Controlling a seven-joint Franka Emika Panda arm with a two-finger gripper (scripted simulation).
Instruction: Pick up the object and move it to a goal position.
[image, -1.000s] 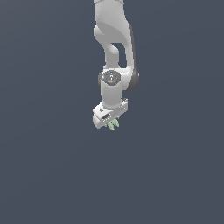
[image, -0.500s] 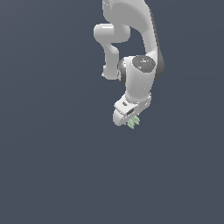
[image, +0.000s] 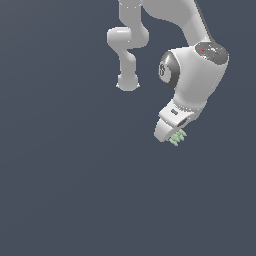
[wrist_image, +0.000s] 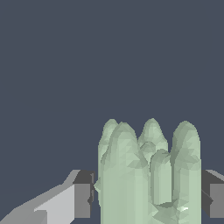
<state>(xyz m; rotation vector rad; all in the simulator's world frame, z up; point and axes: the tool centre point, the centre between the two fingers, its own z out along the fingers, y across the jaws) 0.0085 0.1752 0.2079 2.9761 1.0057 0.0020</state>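
Already the gripper (image: 176, 136) was clamped on the object (image: 177, 138), whose pale green prongs stuck out below the white hand. Over the last second the arm had swung toward the exterior view's right with the object aboard, so the carry looked well underway. No goal marker showed; in the wrist view the fingers (wrist_image: 83, 199) were half cut off.

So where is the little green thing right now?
The green object sits between the fingers of the gripper, at the tip of the white arm, on the exterior view's right.
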